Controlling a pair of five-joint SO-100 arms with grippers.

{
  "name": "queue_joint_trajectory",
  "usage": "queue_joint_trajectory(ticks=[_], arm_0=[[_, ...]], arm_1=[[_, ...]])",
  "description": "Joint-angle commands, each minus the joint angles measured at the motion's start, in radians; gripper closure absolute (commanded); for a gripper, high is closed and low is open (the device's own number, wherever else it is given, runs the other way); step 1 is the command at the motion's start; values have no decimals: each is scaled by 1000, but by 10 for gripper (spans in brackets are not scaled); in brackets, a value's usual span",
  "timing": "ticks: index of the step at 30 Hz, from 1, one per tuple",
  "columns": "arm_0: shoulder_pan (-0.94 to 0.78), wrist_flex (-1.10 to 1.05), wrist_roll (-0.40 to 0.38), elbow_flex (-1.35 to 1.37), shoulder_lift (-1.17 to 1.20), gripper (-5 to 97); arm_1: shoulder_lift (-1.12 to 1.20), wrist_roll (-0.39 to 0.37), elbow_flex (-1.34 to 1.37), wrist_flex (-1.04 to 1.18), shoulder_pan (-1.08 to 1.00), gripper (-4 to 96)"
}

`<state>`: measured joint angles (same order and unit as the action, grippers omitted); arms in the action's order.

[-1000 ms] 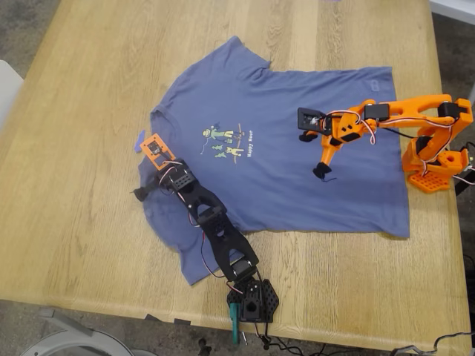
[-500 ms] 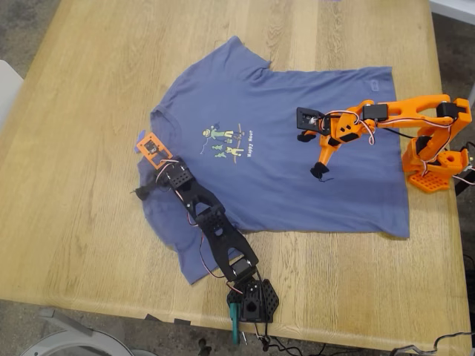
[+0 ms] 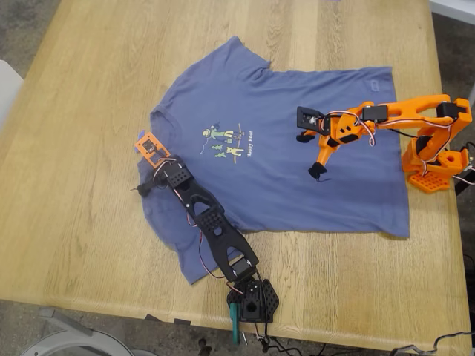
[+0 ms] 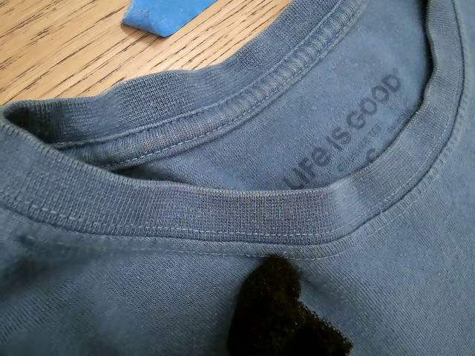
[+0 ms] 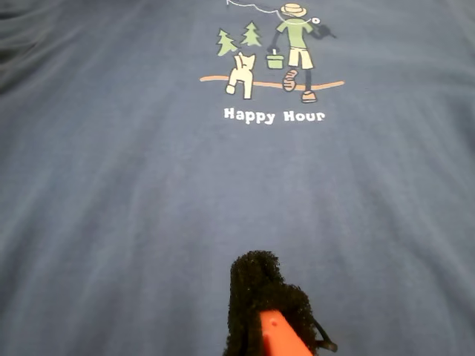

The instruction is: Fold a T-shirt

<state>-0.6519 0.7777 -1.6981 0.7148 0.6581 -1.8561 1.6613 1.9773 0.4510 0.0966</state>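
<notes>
On bare table (image 3: 89,111): flat T-shirt (image 3: 297,185)

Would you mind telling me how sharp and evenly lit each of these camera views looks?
Exterior view: soft even light, sharp, faint shadows on the slate-blue cotton T-shirt. First wrist view: collar stitching crisp, the black padded fingertip blurred. Second wrist view: dimmer and slightly soft, print readable, fuzzy fingertip out of focus.

a light wooden table (image 3: 89,111) carries everything. the t-shirt (image 3: 297,178) lies spread flat on it. a blue tape scrap (image 4: 167,13) sits on the wood just beside the shirt's collar.
</notes>
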Motion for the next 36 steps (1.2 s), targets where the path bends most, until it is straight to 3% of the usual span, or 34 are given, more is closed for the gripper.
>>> queue_joint_trajectory(ticks=[1, 12, 21, 29, 36], arm_0=[[-20, 8, -9, -58, -5, 378], [-44, 15, -34, -58, -51, 508], [-74, 20, -32, -58, -63, 629], [-64, 52, -49, -58, -51, 810], [-49, 52, -66, -60, -52, 784]], arm_1=[[-21, -11, 0, -21, 14, 308], [2, -29, -2, -52, 17, 312], [67, -60, 61, -199, 58, 326], [190, -64, 51, -291, 46, 329], [259, -64, -6, -307, 43, 328]])
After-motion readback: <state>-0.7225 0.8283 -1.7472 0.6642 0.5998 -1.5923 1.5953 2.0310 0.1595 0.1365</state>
